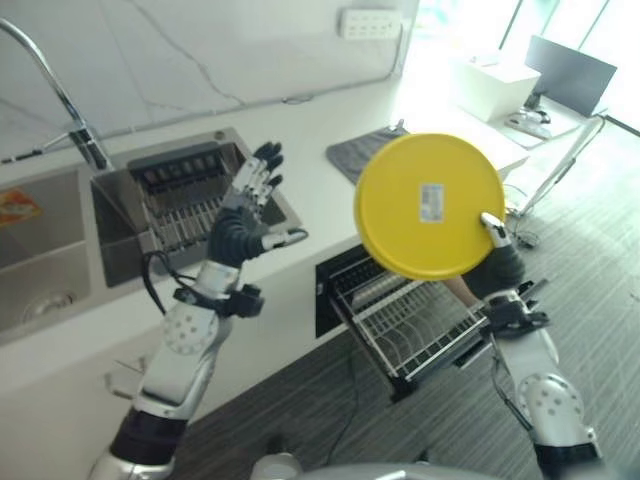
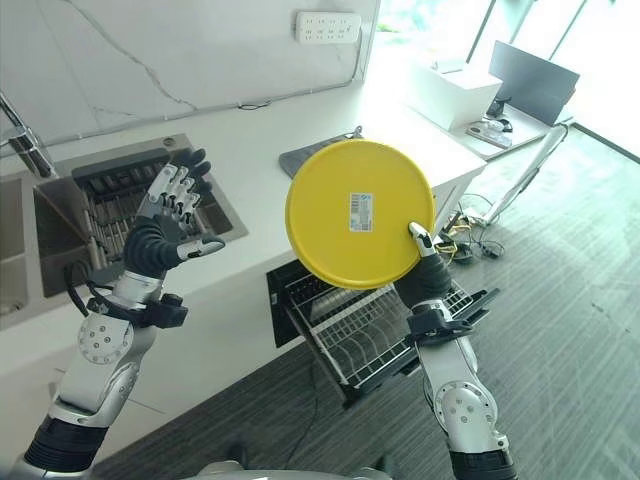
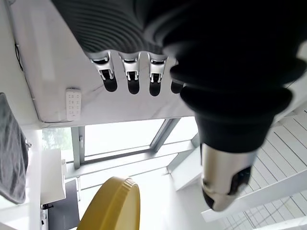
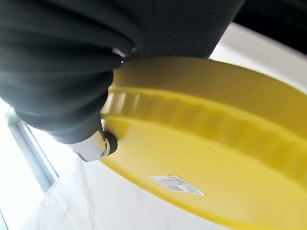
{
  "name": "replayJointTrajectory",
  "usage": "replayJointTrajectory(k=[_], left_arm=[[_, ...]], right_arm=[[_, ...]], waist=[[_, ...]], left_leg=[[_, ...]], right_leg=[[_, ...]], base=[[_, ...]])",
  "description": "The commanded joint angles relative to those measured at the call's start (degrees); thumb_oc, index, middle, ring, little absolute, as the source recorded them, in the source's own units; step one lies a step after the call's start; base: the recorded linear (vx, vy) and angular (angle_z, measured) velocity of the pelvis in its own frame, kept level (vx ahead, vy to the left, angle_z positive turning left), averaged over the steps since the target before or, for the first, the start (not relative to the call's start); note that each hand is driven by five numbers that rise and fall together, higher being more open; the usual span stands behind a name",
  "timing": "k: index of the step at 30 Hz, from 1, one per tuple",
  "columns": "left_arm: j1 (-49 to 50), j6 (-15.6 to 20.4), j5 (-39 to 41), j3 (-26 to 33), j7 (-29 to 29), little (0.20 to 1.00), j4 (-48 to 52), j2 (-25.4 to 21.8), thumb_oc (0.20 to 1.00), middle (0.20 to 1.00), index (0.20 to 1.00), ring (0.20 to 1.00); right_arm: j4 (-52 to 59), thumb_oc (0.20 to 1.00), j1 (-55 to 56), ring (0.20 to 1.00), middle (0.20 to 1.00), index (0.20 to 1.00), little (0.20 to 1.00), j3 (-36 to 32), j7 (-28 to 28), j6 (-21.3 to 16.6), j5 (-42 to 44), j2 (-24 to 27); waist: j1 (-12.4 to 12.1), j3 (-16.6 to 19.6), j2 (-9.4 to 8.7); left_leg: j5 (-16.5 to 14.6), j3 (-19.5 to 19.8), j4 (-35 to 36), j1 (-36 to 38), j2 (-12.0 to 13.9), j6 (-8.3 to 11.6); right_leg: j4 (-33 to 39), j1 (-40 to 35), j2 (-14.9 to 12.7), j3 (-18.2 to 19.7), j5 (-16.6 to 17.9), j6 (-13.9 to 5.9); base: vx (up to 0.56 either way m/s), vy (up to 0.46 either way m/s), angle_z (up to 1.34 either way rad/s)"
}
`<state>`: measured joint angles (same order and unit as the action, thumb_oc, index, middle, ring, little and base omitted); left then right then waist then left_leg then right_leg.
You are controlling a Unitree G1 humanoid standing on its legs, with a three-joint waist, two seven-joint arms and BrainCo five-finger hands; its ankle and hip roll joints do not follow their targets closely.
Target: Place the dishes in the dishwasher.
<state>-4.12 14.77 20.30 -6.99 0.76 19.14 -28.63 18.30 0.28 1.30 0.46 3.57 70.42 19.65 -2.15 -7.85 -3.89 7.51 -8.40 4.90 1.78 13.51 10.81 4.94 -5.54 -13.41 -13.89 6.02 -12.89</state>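
My right hand is shut on the rim of a round yellow plate, held upright in the air with its stickered underside facing me. The plate hangs above the pulled-out wire rack of the dishwasher under the counter. The thumb presses on the plate's underside. My left hand is raised open over the counter edge near the sink, fingers spread, holding nothing. The plate's edge also appears past my left hand's fingers.
A sink basin with a dish rack inside sits in the white counter, with a tap at its left. A grey mat lies on the counter behind the plate. A white box stands at the far right.
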Motion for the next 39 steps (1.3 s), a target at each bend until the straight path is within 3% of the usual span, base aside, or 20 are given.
replayJointTrajectory(k=[1,2,4,5,6,8,10,12,14,16,17,18,22,25,30,35,36,37,39], left_arm=[[-2.32,3.24,-3.78,1.19,0.80,1.000,2.80,-2.91,1.000,1.000,1.000,1.000],[-1.22,3.18,-2.96,1.43,1.21,1.000,3.49,-2.47,1.000,1.000,1.000,1.000],[0.29,3.00,-2.21,1.79,1.45,1.000,3.97,-1.63,1.000,1.000,1.000,1.000],[1.43,4.61,0.22,1.85,-1.36,1.000,3.40,-0.76,1.000,1.000,1.000,1.000],[2.90,4.83,0.68,1.93,-1.95,1.000,4.55,-0.32,1.000,1.000,1.000,1.000],[2.17,4.95,1.05,2.02,-3.39,1.000,4.30,-0.86,1.000,1.000,1.000,1.000],[0.60,3.61,0.53,0.64,-3.23,1.000,3.31,-1.39,1.000,1.000,1.000,1.000],[0.02,-1.21,2.63,0.28,-4.38,1.000,2.39,-1.66,1.000,1.000,1.000,1.000],[4.02,-6.63,4.61,1.78,-8.14,1.000,-1.72,-2.77,1.000,1.000,1.000,1.000],[9.39,-10.48,4.36,2.41,-11.17,1.000,-4.46,-2.75,1.000,1.000,1.000,1.000],[11.40,-10.59,1.98,2.22,-12.53,1.000,-6.05,-2.89,1.000,1.000,1.000,1.000],[14.53,-8.99,0.30,2.00,-12.82,1.000,-7.90,-3.36,1.000,1.000,1.000,1.000],[17.50,-9.77,0.14,0.71,-9.12,1.000,-17.99,-3.34,1.000,1.000,1.000,1.000],[18.57,-4.72,-5.51,-1.10,-6.35,1.000,-32.64,-1.87,1.000,1.000,1.000,1.000],[20.36,-1.00,-8.10,0.24,-4.97,1.000,-44.03,1.10,1.000,1.000,1.000,1.000],[20.87,-0.40,-7.09,3.62,-3.76,1.000,-55.95,5.96,1.000,1.000,1.000,1.000],[19.81,-0.41,-1.94,7.43,-2.43,1.000,-63.75,8.84,1.000,1.000,1.000,1.000],[18.90,-0.76,0.25,9.73,-2.47,1.000,-66.63,9.72,1.000,1.000,1.000,1.000],[18.40,-0.10,0.25,11.25,-2.47,1.000,-68.84,9.97,1.000,1.000,1.000,1.000]], right_arm=[[7.92,0.200,-4.64,0.200,0.200,0.200,0.200,-5.36,2.18,-3.94,3.88,-1.25],[8.02,0.200,-5.40,0.200,0.200,0.200,0.200,-5.62,1.03,-2.96,3.64,-0.80],[8.60,0.200,-5.56,0.200,0.200,0.200,0.200,-5.82,-0.10,-2.25,3.38,-0.01],[9.46,0.200,-4.34,0.200,0.200,0.200,0.200,-6.48,-0.64,-3.44,2.59,1.24],[10.44,0.200,-3.65,0.200,0.200,0.200,0.200,-6.08,-0.31,-4.35,-0.11,1.26],[10.65,0.200,-3.53,0.200,0.200,0.200,0.200,-6.22,1.12,-6.07,-1.96,1.02],[10.45,0.200,-4.78,0.200,0.200,0.200,0.200,-4.53,1.45,-8.63,-4.11,0.21],[9.76,0.200,-5.60,0.200,0.200,0.200,0.200,-4.30,0.64,-9.02,-6.67,0.39],[7.94,0.200,-3.92,0.200,0.200,0.200,0.200,-6.68,0.73,-8.67,-10.79,2.18],[7.19,0.200,-2.30,0.200,0.200,0.200,0.200,-8.59,1.13,-7.83,-12.97,2.88],[6.95,0.200,-1.84,0.200,0.200,0.200,0.200,-9.23,1.43,-8.24,-13.69,3.30],[6.91,0.200,-1.40,0.200,0.200,0.200,0.200,-10.03,1.73,-8.55,-14.28,3.74],[5.03,0.200,-2.07,0.200,0.200,0.200,0.200,-10.54,1.00,-12.15,-20.71,4.84],[3.21,0.200,-4.53,0.200,0.200,0.200,0.200,-12.74,-1.36,-15.39,-30.23,7.91],[1.77,0.200,-4.52,0.200,0.200,0.200,0.200,-15.26,-1.17,-17.39,-37.82,11.33],[-0.40,0.200,-4.80,0.200,0.200,0.200,0.200,-14.66,-2.33,-21.17,-58.48,17.07],[-4.10,0.200,-6.39,0.200,0.200,0.200,0.200,-11.96,-7.05,-23.41,-73.79,22.84],[-4.68,0.200,-6.17,0.200,0.200,0.200,0.200,-11.40,-9.55,-25.14,-81.67,25.15],[-4.71,0.200,-5.91,0.200,0.200,0.200,0.200,-10.80,-10.51,-25.40,-87.88,28.21]], waist=[[1.92,1.32,-1.26],[2.21,1.40,-1.25],[2.35,1.50,-0.88],[2.57,1.16,-0.14],[3.02,1.22,0.79],[3.95,1.24,1.66],[4.00,1.18,2.33],[4.59,1.79,2.97],[4.42,3.02,3.35],[3.76,3.47,3.26],[3.58,3.52,3.17],[3.40,3.40,3.11],[2.71,3.21,2.78],[2.07,3.25,2.42],[1.46,3.15,2.13],[0.34,3.10,1.61],[-0.60,3.20,1.38],[-0.88,3.30,1.27],[-1.19,3.60,1.13]], left_leg=[[-5.26,1.11,0.10,1.25,2.24,-4.16],[-4.01,-0.54,0.10,0.93,4.09,-3.00],[-2.38,-3.09,0.10,0.24,5.30,-2.18],[-1.14,-7.55,-0.25,0.47,3.22,-2.62],[-2.24,-9.19,-0.70,1.26,0.81,-3.35],[-1.49,-12.14,0.07,1.57,1.31,-3.04],[-2.58,-8.48,0.10,1.57,0.65,-3.36],[-3.36,-8.82,0.10,2.50,0.59,-3.53],[-4.87,-7.62,0.10,3.60,-1.12,-4.13],[-5.58,-7.58,0.10,3.86,-1.81,-4.63],[-5.70,-7.67,0.10,3.88,-1.91,-4.76],[-5.83,-7.89,0.10,3.88,-1.97,-4.87],[-6.09,-8.04,0.10,3.95,-2.11,-5.23],[-6.16,-8.03,0.10,4.00,-1.92,-5.22],[-6.12,-8.15,0.10,4.03,-1.76,-5.05],[-6.06,-7.68,0.10,3.98,-1.84,-4.84],[-6.05,-6.97,0.10,3.94,-1.83,-4.83],[-6.10,-6.48,0.10,3.84,-1.93,-4.84],[-6.12,-5.96,0.10,3.63,-2.02,-4.79]], right_leg=[[0.06,3.63,-0.01,3.15,0.96,1.27],[0.06,3.59,1.39,3.41,-0.22,2.44],[0.06,3.06,2.65,2.09,-0.98,3.53],[0.06,1.99,3.17,0.39,-1.77,4.02],[0.06,2.27,2.99,-0.16,-1.55,4.10],[0.06,2.12,2.28,-2.44,-1.19,3.62],[0.06,2.13,2.45,-1.36,-1.32,3.75],[0.06,1.80,2.20,-1.35,-0.95,3.37],[0.06,1.04,1.43,-2.57,-0.99,3.08],[0.06,1.04,0.55,-3.45,-0.82,2.66],[0.06,1.15,0.28,-3.71,-0.71,2.50],[0.06,1.27,0.07,-3.87,-0.62,2.36],[0.06,1.31,-0.26,-4.27,-0.49,2.07],[0.06,1.04,-0.34,-4.37,-0.52,2.07],[0.06,0.64,-0.45,-4.55,-0.62,1.94],[0.06,0.10,-0.37,-5.23,-0.83,1.69],[0.06,-0.32,-0.04,-5.56,-1.24,1.77],[0.06,-0.58,0.09,-5.66,-1.47,1.81],[0.06,-0.68,0.17,-5.76,-1.61,1.72]], base=[[-0.13,-0.508,0.36],[-0.12,-0.491,0.41],[-0.13,-0.324,0.38],[-0.19,-0.245,0.32],[-0.16,-0.155,0.33],[-0.11,-0.005,0.28],[-0.07,0.062,0.25],[-0.01,0.100,0.16],[0.02,0.164,0.02],[-0.01,0.126,0.06],[-0.03,0.074,0.06],[-0.04,0.055,0.03],[-0.02,0.024,0.03],[0.00,0.014,0.12],[0.00,0.000,0.00],[0.02,0.003,0.05],[0.07,0.002,0.06],[0.08,0.003,0.00],[0.04,-0.005,0.13]])
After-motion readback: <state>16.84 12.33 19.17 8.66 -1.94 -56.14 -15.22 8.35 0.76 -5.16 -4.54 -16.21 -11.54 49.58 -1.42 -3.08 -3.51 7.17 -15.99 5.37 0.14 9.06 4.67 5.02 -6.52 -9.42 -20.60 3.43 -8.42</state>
